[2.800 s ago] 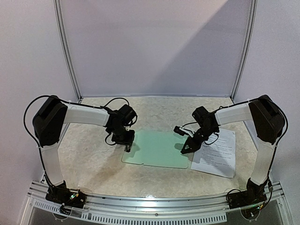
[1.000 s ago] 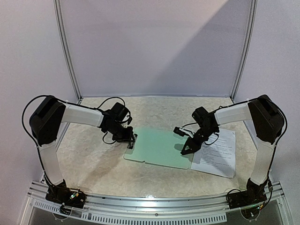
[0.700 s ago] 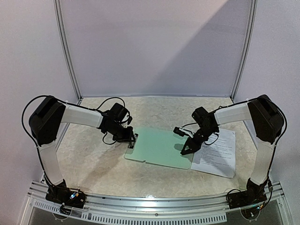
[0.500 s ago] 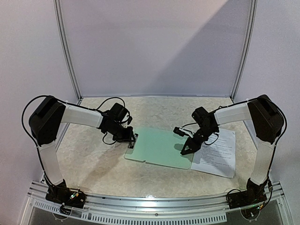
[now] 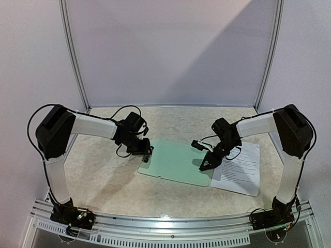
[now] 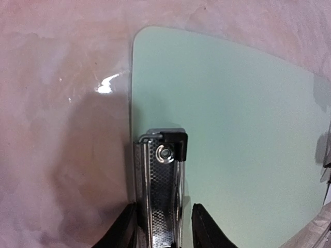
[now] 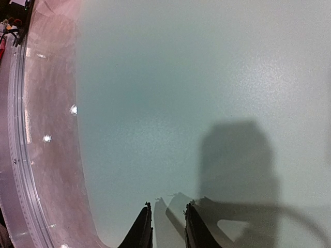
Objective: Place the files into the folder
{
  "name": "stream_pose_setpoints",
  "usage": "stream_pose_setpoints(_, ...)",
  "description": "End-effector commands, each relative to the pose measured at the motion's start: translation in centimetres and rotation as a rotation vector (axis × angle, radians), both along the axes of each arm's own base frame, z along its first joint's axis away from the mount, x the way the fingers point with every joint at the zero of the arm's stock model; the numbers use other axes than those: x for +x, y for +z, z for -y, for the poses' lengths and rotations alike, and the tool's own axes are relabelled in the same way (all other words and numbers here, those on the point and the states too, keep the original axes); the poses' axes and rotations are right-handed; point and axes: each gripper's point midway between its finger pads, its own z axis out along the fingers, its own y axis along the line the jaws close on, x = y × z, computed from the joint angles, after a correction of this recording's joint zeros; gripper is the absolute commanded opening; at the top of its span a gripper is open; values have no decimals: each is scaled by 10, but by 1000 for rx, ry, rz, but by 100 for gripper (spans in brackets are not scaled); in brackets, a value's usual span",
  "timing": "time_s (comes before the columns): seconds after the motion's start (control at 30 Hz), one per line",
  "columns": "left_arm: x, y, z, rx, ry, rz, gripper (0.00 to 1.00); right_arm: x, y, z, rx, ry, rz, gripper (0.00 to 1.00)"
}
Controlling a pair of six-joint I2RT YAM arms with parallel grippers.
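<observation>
1. Left gripper (image 6: pixel 163 219): I read its jaws as parted, one finger on each side of the clip (image 6: pixel 158 186). The clip is a silvery metal strip with a black cap at its far end. A thin gap shows between the clip and the right-hand finger. On the other side the finger lies right against the clip, and I cannot tell whether they touch.

2. Folder (image 6: pixel 232 113): it lies flat on the marbled table (image 6: pixel 62 129). From the left gripper the pale green board runs ahead and off to the right. Its rounded corner sits ahead of the fingers, and bare tabletop lies to their left.

3. Right gripper (image 7: pixel 168 217): its jaws stand narrow, with a small gap and nothing between them. The fingers point down at the folder's plain surface, their shadows close to the tips. I cannot tell whether the tips touch the board.

4. Files (image 5: pixel 239 168): the printed white sheets lie on the table just to the right of the right gripper. They sit beside the folder's edge at the opposite end from the clip, well apart from the left gripper.
</observation>
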Motion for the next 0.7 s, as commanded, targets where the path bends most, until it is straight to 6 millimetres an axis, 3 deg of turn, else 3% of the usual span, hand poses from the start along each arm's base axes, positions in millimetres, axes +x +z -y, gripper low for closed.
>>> stream_pose_setpoints(0.0, -45, -58, -40, 246, -12, -168, 38, -16, -33, 21, -133, 5, -65, 22)
stream_pose_setpoints(0.13, -40, -55, -50, 346, 12, -132, 39, -16, -34, 20, -132, 8, -70, 22)
stream_pose_setpoints(0.37, -33, -58, -50, 373, 31, -119, 35, -17, -35, 21, -135, 8, -76, 22)
stream_pose_setpoints(0.43, -34, -61, -48, 362, 24, -128, 27, -18, -35, 21, -135, 9, -76, 22)
stream_pose_setpoints(0.57, -39, -65, -42, 321, 6, -144, 0, -18, -35, 21, -136, 9, -77, 22)
stream_pose_setpoints(0.67, -45, -64, -36, 266, -4, -153, 0, -18, -35, 21, -136, 11, -76, 22)
